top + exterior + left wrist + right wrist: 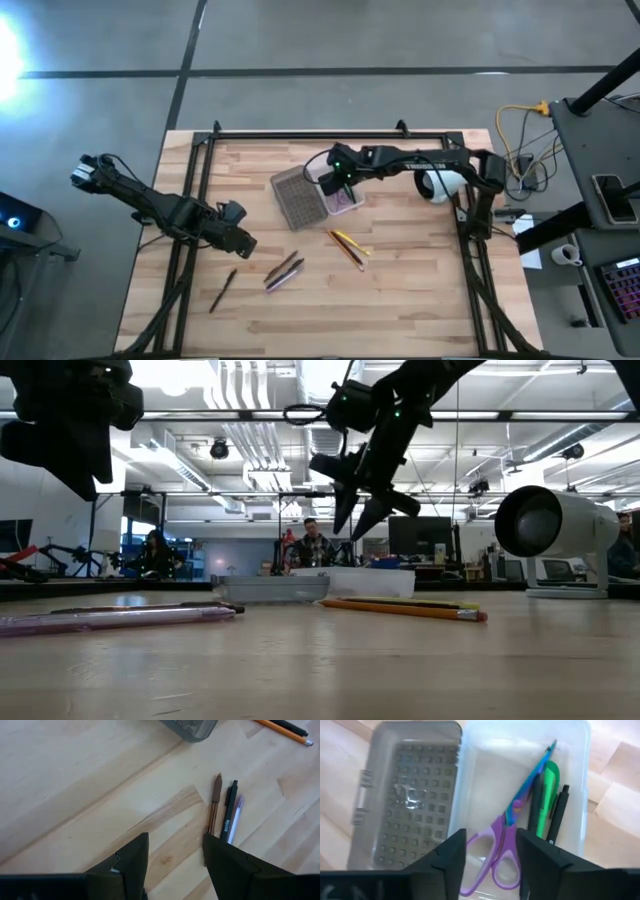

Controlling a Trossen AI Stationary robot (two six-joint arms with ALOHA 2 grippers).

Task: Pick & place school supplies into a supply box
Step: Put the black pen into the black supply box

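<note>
The supply box lies open on the table: its grey ribbed half (298, 196) beside its clear half (343, 200). In the clear half (570, 750) lie the scissors (507, 835) with purple handles, a green pen (549, 795) and a dark pen (559, 812). My right gripper (490, 865) hovers open above the box (362, 515), touching nothing. My left gripper (175, 865) is open above the table (245, 245), near a brown pen (215, 805), a dark pen (229, 812) and a clear purple pen (236, 815). Yellow and orange pencils (348, 247) and one dark pen (222, 290) lie flat on the wood.
A white round device (440, 183) (555, 520) stands on the table just right of the box. Black frame rails (200, 180) run along the table's left, far and right sides. People sit in the room beyond the far edge (312, 545). Bare wood lies near the front edge.
</note>
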